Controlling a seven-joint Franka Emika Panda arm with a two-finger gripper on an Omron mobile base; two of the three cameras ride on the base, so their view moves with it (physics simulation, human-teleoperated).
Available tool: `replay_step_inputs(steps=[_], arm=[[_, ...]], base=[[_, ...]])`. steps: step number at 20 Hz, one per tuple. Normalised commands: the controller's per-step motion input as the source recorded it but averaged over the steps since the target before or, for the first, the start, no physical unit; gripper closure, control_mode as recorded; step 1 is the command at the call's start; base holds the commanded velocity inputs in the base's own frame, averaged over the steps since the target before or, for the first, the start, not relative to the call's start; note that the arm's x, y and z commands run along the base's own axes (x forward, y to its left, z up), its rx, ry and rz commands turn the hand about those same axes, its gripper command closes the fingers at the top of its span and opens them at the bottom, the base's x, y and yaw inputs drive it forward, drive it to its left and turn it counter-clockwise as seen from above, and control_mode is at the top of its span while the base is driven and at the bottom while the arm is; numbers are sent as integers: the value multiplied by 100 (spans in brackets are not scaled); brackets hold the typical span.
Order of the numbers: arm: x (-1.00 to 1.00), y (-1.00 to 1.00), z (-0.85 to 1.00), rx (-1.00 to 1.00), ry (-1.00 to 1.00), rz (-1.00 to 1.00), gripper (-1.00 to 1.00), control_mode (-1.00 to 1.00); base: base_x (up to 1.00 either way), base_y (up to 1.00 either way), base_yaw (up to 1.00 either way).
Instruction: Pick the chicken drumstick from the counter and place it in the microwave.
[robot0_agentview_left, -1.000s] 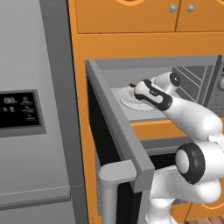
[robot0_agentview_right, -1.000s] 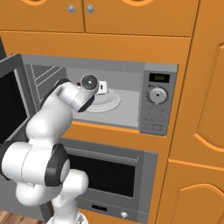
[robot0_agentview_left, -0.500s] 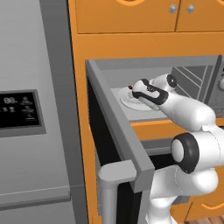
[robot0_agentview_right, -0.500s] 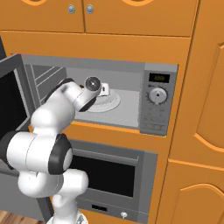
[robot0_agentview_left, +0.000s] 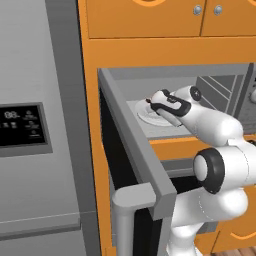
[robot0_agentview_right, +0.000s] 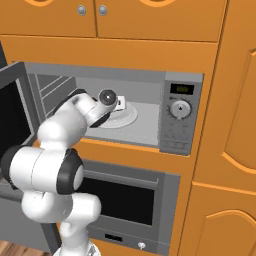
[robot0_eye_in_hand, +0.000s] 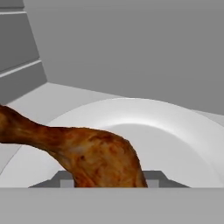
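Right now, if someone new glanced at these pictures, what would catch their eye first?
Probably the white arm reaching into the open microwave, its gripper over the round white plate inside. In the hand view, the glossy reddish-brown chicken drumstick sits between the fingers just above that plate. The microwave door juts toward the camera beside the grey fridge.

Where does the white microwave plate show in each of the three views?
Left base view: the plate lies right of centre inside the open microwave, under the gripper.
Right base view: upper middle, the plate just right of the arm's wrist.
Hand view: the plate spreads across the lower half, behind the drumstick.
Shared landmark: the grey microwave cavity.
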Motion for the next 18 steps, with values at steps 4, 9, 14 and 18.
replay_step_inputs(steps=[4,9,14,18], arm=[[20,0,-6,0,0,1,100,-100],[-2,0,-27,0,0,0,100,-100],[-1,0,-8,0,0,0,-100,-100],[0,0,0,0,0,0,-100,-100]], base=[[0,0,0],[0,0,0],[0,0,0],[0,0,0]])
